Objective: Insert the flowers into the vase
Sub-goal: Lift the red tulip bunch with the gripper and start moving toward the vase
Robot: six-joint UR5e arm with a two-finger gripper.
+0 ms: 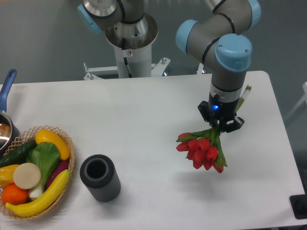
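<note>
Flowers first, since they are the whole job: the bunch of red tulips (204,151) is off the table's surface as far as I can judge, hanging heads-down and tilted toward the near-left, with its green stems running up into the gripper (220,125). The jaws are closed around those stems, and a bit of stem or leaf pokes out above the wrist on the far side.

Nearest to me, at the front left, sits the vase (100,177), a dark grey ribbed cylinder standing upright with its round mouth open and nothing inside it. Just beside it, further left at the table's edge, is the woven basket (70,158) heaped with vegetables and fruit, among them a banana and an orange. Behind the basket, a pot with a blue handle (8,82) pokes in from the left edge.

So the pick-up looks done and the insertion is all still to come. The vase lies well apart from the gripper, off to the left and nearer the front, with bare white table (144,110) between them. By my reckoning, the bunch also needs turning, because the blooms point down and the stems up, so the stem ends would have to be brought round before going into that mouth.

At the back stands the arm's base pedestal (129,52).
</note>
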